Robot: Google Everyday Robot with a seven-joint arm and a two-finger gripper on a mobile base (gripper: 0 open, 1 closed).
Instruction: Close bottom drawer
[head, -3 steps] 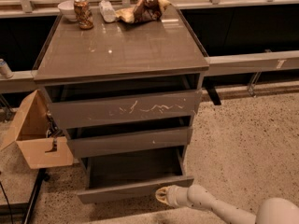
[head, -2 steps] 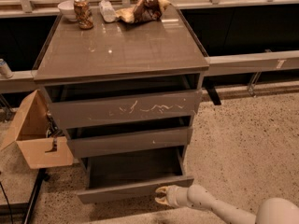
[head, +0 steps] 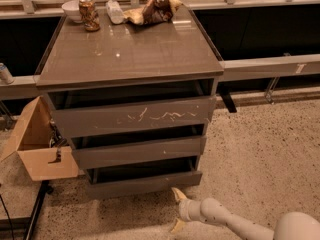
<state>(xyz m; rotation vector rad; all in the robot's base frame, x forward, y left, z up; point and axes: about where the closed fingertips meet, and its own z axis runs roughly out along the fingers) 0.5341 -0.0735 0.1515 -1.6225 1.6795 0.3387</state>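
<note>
Bottom drawer [head: 145, 184] sits further into the cabinet [head: 135, 116] than 1 s ago, with less of its inside showing, and is still partly out. Pincer [head: 176, 210] is in much the same spot, low before the front's right part, released and holding nothing. Upper fingertip is just under the front's lower edge; contact unclear. Speckled floor [head: 260, 149] is open to the right. Cardboard box [head: 42, 156] stands left. Front is slim, plain, grey-brown.

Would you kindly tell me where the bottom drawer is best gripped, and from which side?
The bottom drawer has a plain, handleless front, so I would take its top lip, exposed while it stands ajar, coming straight from the front. The end effector, open, is low before its right part.
</note>
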